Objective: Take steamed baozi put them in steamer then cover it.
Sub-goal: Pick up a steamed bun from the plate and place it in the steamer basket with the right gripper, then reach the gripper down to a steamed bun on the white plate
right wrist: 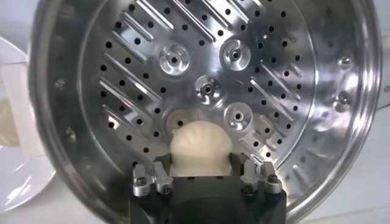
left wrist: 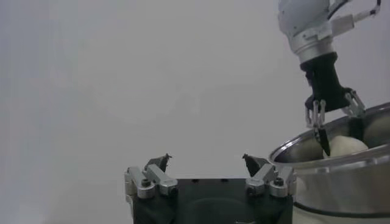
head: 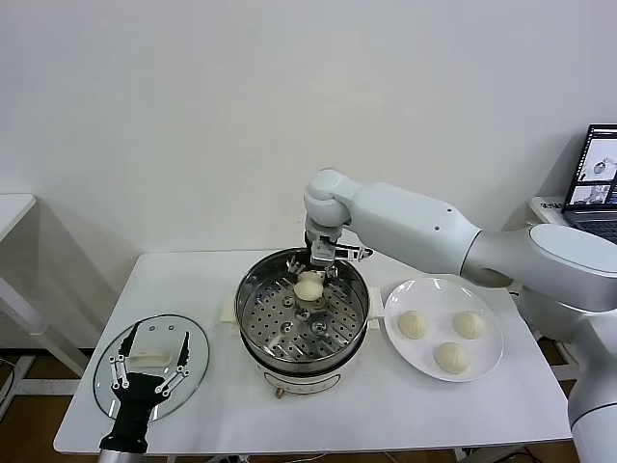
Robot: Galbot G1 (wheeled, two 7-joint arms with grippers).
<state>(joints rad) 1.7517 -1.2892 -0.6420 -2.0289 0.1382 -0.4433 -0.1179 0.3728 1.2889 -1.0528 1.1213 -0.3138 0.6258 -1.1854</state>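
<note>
Baozi sits on the steamer tray at frame centre, between the right hand's spread fingers. Three more lie on the white plate at right. Lower left, the left hand hovers wide over the glass cover.

A white desk stands against a plain white wall. On its right half lies a flat white plate, round and shallow, just beside the big pot. Off to the far right, on a separate surface beyond the desk's edge, an open laptop sits with its screen lit, showing some pale pictures too small to make out. At the far left, the corner of another white table juts in, well apart from the desk. Below it a slanted white leg runs down towards the floor.
</note>
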